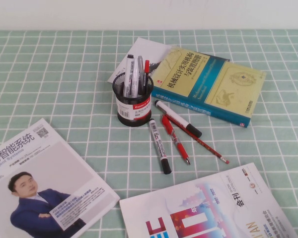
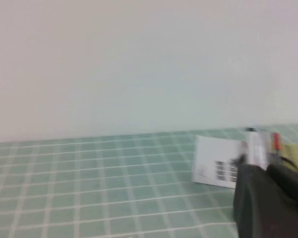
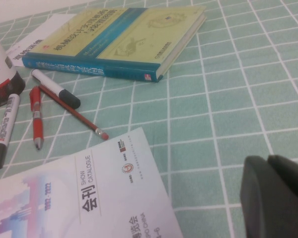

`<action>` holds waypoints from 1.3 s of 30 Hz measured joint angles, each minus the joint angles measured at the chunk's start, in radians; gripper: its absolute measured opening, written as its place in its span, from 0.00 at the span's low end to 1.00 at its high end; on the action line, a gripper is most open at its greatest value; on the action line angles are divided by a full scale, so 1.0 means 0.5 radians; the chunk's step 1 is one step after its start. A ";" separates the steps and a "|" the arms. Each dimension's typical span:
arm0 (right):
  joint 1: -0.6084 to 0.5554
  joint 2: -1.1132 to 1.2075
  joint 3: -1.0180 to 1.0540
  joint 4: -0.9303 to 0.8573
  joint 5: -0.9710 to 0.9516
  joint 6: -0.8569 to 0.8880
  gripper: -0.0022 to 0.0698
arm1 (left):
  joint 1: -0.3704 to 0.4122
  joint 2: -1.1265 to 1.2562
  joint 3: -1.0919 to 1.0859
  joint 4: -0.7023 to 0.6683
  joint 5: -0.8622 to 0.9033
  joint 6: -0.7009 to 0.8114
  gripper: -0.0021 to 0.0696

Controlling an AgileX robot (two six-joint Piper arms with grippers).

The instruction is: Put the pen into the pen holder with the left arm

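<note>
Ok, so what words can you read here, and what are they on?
"机械设计实用机构与装置图册": green book, cover.
"与智能系统": magazine with the man's photo.
"SHOW CATALOGUE" and "会刊": catalogue.
Pen holder label and markers: print too small to read.
Left end effector, shut, and right end effector, both above the table: no writing shows.

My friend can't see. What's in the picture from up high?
A black mesh pen holder stands on green checked cloth, the red-capped pen standing inside with others. Loose pens, a book and magazines lie around it. The left gripper and right gripper are outside this view.
</note>
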 joint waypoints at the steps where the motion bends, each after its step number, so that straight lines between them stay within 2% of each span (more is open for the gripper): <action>1: 0.000 0.000 0.000 0.000 0.000 0.000 0.00 | 0.074 -0.096 0.086 -0.079 -0.033 0.051 0.03; 5: 0.000 0.000 0.000 0.000 0.000 0.000 0.00 | 0.290 -0.408 0.364 -0.199 -0.082 0.092 0.03; 8: 0.000 0.000 0.000 0.000 0.000 0.000 0.00 | 0.334 -0.599 0.507 -0.209 -0.095 0.096 0.03; 13: 0.000 0.000 0.000 0.000 0.000 0.000 0.00 | 0.340 -0.716 0.654 -0.209 -0.033 0.026 0.03; 22: 0.000 0.000 0.000 0.000 0.000 0.000 0.00 | 0.340 -0.717 0.663 -0.127 0.659 -0.035 0.03; 39: 0.000 0.000 0.000 0.000 0.000 0.000 0.00 | 0.340 -0.717 0.656 -0.101 0.719 -0.063 0.03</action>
